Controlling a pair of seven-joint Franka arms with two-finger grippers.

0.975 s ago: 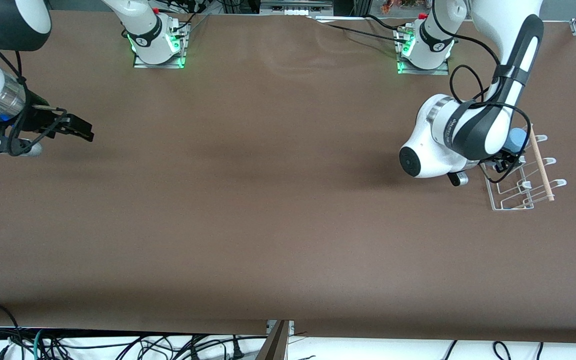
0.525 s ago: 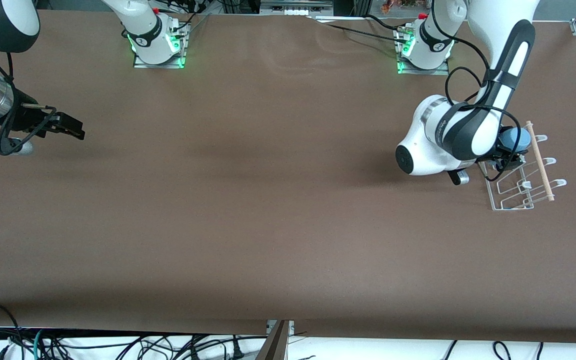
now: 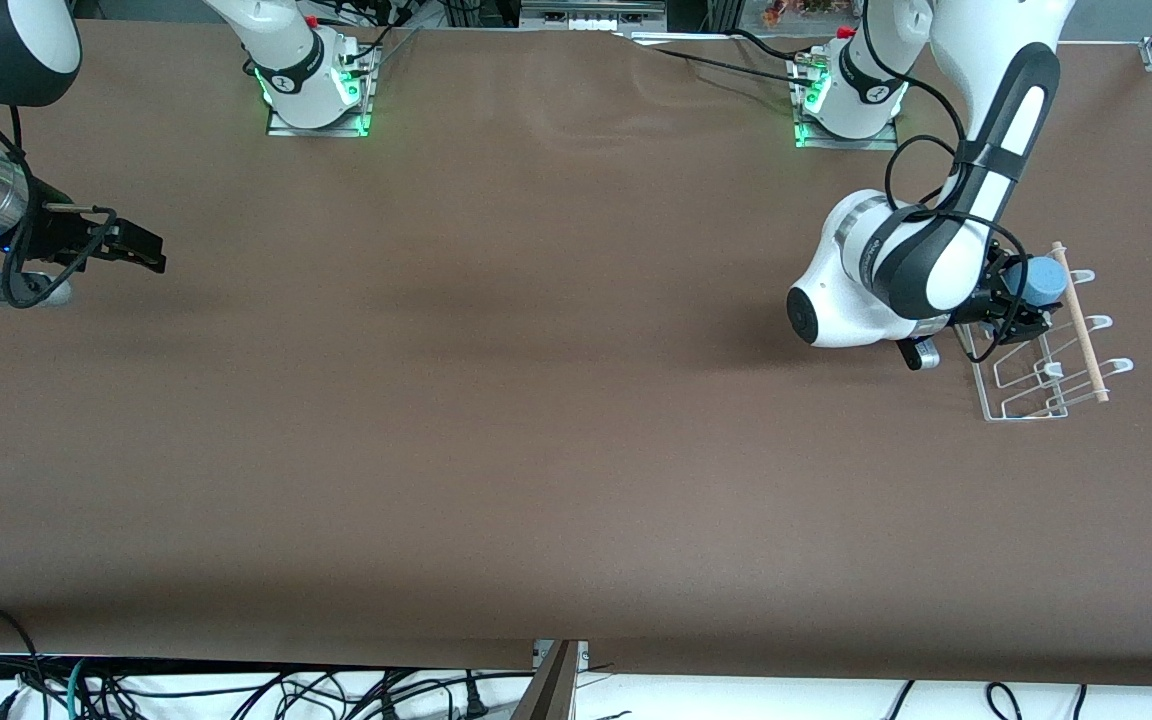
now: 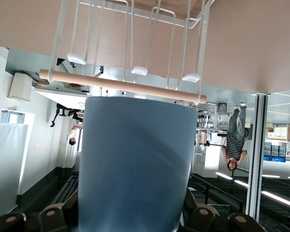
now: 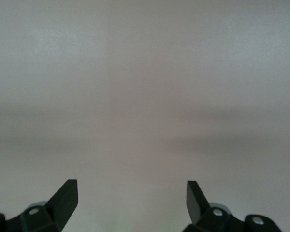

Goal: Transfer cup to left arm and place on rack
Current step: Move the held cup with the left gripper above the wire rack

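Observation:
My left gripper (image 3: 1021, 300) is shut on the light-blue cup (image 3: 1044, 281) and holds it upside down against the end of the white wire rack (image 3: 1026, 395) that lies farther from the front camera, right beside the rack's wooden dowel (image 3: 1081, 325). In the left wrist view the cup (image 4: 135, 164) fills the middle between my fingers, with the rack's looped pegs (image 4: 139, 70) and dowel (image 4: 121, 85) just past it. My right gripper (image 3: 141, 247) is open and empty over the table at the right arm's end; its wrist view shows spread fingertips (image 5: 67, 193) over bare table.
The brown table (image 3: 536, 400) spreads between the two arms. The arm bases (image 3: 316, 90) stand along the edge farthest from the front camera. Cables hang below the table's near edge (image 3: 236, 690).
My left gripper has carried the cup a little toward the dowel, so more of the cup shows past the wrist. My right gripper has drawn back slightly toward the right arm's end of the table.

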